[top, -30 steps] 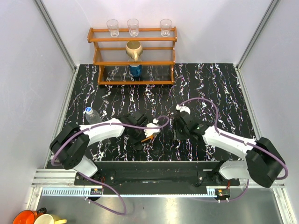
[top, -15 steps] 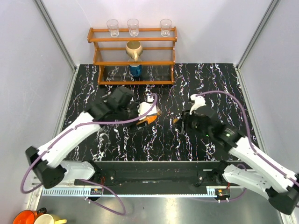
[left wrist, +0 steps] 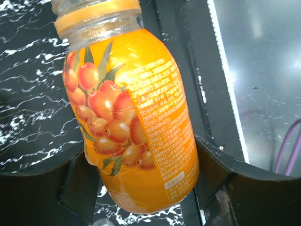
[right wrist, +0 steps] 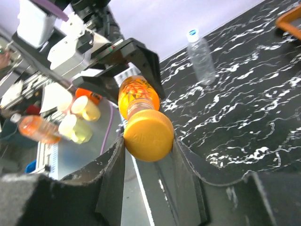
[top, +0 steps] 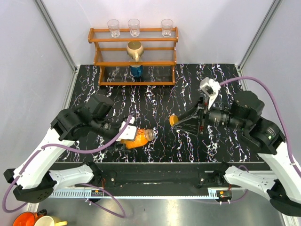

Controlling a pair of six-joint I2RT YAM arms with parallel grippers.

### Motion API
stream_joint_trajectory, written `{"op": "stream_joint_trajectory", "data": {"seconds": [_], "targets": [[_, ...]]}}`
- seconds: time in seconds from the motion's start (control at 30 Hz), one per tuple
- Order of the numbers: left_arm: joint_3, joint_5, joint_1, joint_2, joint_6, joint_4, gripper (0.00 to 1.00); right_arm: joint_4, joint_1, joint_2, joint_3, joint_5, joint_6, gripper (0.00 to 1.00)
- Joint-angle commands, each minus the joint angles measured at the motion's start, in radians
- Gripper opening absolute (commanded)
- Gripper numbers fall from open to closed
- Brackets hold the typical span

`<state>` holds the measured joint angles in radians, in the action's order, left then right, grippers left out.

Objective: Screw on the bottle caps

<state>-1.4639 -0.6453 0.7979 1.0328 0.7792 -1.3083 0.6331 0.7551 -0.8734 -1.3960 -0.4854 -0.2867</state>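
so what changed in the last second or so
The left end effector carried the orange bottle back toward the near edge, neck now pointing right. The right end effector swung round, orange cap now facing the neck. Both grips held; shelf and glasses unmoved.

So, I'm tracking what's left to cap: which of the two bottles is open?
The orange juice bottle in the left gripper: its neck is bare, and the right gripper holds the orange cap. The clear bottle is capped.

Two bottles (top: 134, 139) (right wrist: 201, 59), two caps (right wrist: 148, 134) (right wrist: 192, 33), three glasses (top: 134, 27).
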Motion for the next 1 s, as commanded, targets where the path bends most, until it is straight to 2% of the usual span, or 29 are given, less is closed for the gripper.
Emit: {"op": "stream_joint_trajectory", "data": {"seconds": [0.0, 0.2, 0.43, 0.5, 0.7, 0.97], "targets": [[-0.039, -0.163, 0.004, -0.004, 0.081, -0.043, 0.41, 0.131, -0.003, -0.079, -0.09, -0.234, 0.081, 0.41], [-0.118, -0.22, 0.009, 0.039, 0.115, -0.089, 0.4, 0.194, -0.002, -0.145, -0.176, -0.275, 0.187, 0.4], [-0.151, -0.202, 0.011, 0.111, 0.02, 0.021, 0.41, 0.226, -0.002, -0.213, -0.25, -0.269, 0.241, 0.39], [-0.154, -0.192, 0.011, 0.124, -0.009, 0.067, 0.38, 0.221, 0.003, -0.216, -0.267, -0.266, 0.248, 0.39], [-0.196, -0.185, 0.0, 0.15, -0.127, 0.165, 0.35, 0.14, 0.013, -0.197, -0.242, -0.24, 0.216, 0.39], [-0.239, -0.229, -0.02, 0.177, -0.158, 0.185, 0.34, 0.08, 0.02, -0.182, -0.181, -0.249, 0.189, 0.38]]}}
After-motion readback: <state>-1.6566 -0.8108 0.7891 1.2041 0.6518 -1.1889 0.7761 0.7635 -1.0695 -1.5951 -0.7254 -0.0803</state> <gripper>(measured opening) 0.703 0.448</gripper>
